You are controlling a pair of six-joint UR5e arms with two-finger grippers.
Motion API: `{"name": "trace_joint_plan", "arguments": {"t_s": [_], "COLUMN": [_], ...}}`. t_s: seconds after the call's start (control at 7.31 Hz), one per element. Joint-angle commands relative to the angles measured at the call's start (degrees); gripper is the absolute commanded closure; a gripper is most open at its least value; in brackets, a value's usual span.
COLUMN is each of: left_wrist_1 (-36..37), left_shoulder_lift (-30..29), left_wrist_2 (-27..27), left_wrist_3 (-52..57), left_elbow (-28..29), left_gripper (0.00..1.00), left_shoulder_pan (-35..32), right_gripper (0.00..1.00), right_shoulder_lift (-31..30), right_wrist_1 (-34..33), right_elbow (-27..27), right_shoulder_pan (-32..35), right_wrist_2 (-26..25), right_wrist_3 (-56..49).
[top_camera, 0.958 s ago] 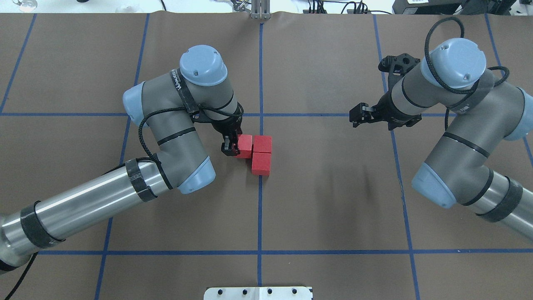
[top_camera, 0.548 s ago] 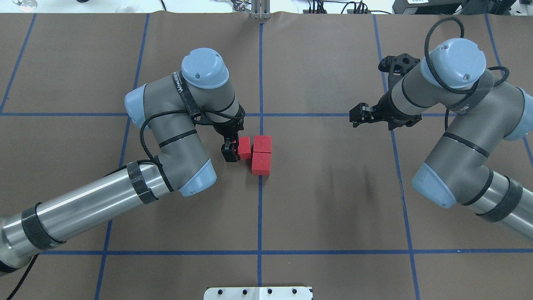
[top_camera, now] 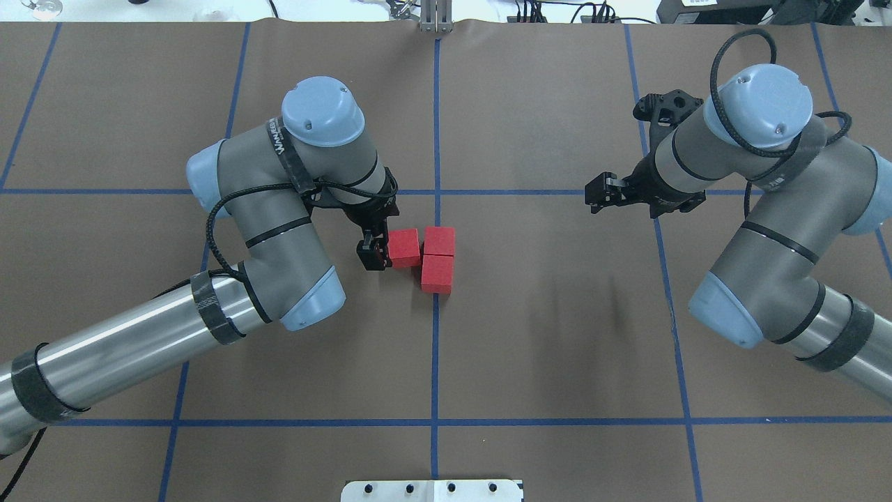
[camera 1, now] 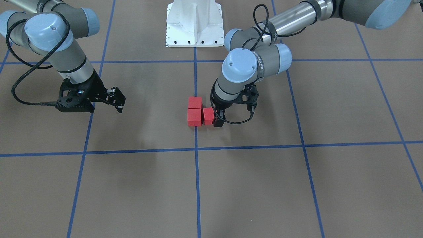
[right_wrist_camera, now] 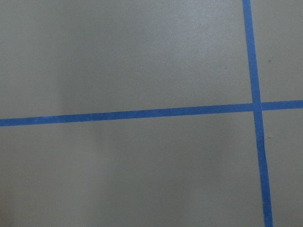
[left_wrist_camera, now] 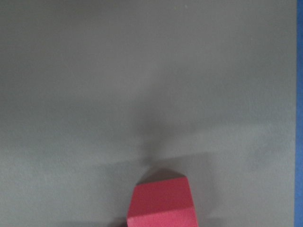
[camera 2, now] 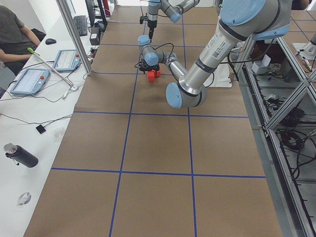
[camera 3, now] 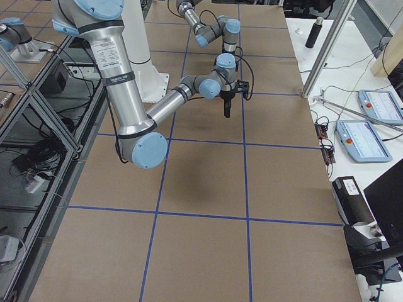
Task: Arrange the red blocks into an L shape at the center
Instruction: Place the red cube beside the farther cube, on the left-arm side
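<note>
My left arm [top_camera: 139,348] comes in from the left edge, elbow folded, wrist pointing down. My left gripper [top_camera: 371,252] is low, just beside the left red block [top_camera: 404,247], on its outer face. Overhead and front views show one dark finger [camera 1: 216,123] next to that block, not wrapped around it. Touching or just clear: can't resolve. Spread or closed: can't tell either, the wrist body hides the gap. Left wrist cam shows only that block, corner-on at the bottom edge of frame, plus a strip of blue tape down the right edge.

All three blocks sit on the brown grid floor [top_camera: 529,335] at the center. The far red block [top_camera: 440,241] and near red block [top_camera: 437,273] are flush in one column, straddling the center tape line [top_camera: 436,104]. The left red block is up against the far one's left side, left of that line, turned slightly off square. Together they read as an L. The cross tape line [top_camera: 523,192] runs just beyond the far red block, so the group lies just on my side of the crossing. The white base plate [top_camera: 432,490] is at the near edge, in line with the center tape.

My right gripper [top_camera: 601,194] hangs above the floor, well apart from the blocks, over the cross tape line and near the next crossing to the right. Its shadow falls on the floor toward me. Finger gap: can't tell, the tips read as one dark lump in every view. Right wrist cam: floor and a tape crossing. My right arm [top_camera: 780,279] enters from the right edge, elbow folded.
</note>
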Motion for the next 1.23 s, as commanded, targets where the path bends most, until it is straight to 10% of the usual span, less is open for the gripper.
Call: {"name": "trace_joint_plan", "arguments": {"t_s": [0.0, 1.1], "left_wrist_1": [0.13, 0.22], "left_shoulder_lift": [4.12, 3.7], "left_wrist_2": [0.0, 0.26], "left_wrist_3": [-0.07, -0.07], "left_elbow": [-3.74, -3.05], "left_gripper": [0.0, 0.0], "left_shoulder_pan": [0.37, 3.71], "right_gripper": [0.0, 0.0], "right_shoulder_lift": [0.07, -0.1], "right_wrist_1": [0.0, 0.0], "right_elbow": [0.13, 0.83], "right_shoulder_pan": [0.0, 0.09], "right_wrist_2": [0.0, 0.09], "right_wrist_3": [0.09, 0.18]}}
